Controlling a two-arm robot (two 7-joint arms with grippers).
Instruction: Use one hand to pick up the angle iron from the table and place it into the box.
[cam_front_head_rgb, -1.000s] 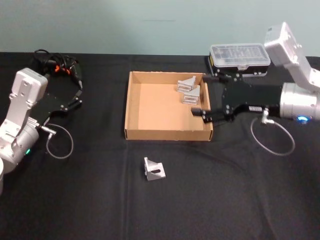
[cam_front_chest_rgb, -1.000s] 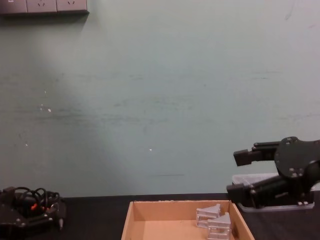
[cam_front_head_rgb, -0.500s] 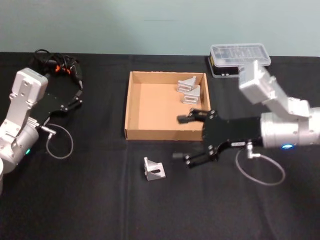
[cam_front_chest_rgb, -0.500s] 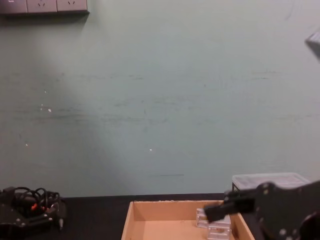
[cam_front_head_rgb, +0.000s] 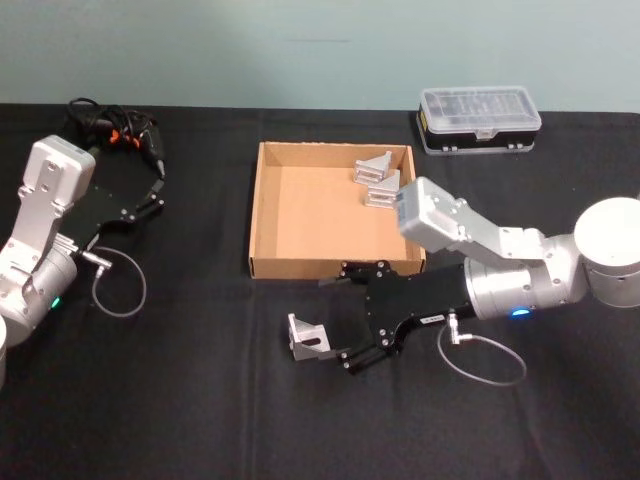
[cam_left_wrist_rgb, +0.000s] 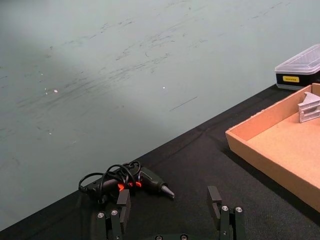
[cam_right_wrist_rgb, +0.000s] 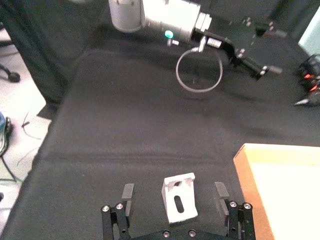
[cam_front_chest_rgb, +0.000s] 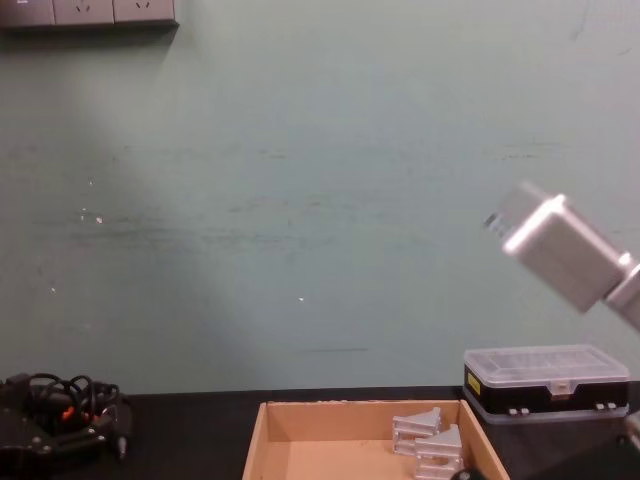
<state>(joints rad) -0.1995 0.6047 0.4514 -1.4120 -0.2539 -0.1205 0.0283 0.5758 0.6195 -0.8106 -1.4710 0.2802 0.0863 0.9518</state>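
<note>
Your right gripper (cam_front_head_rgb: 338, 322) holds its fingers wide apart just short of the iron (cam_front_head_rgb: 309, 339), untouched, at the box's (cam_front_head_rgb: 258, 215) 6 o'clock. Your left gripper (cam_front_head_rgb: 157, 190) sits parked at 9 o'clock, fingers spread.

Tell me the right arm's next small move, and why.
Probably move down and forward to the angle iron, jaws open. The right gripper is open and low over the table, and the angle iron sits upright ahead of and below its two fingers. The fingers must get around it before they grip it for the lift to the box. The left gripper is parked open at the far left.
</note>
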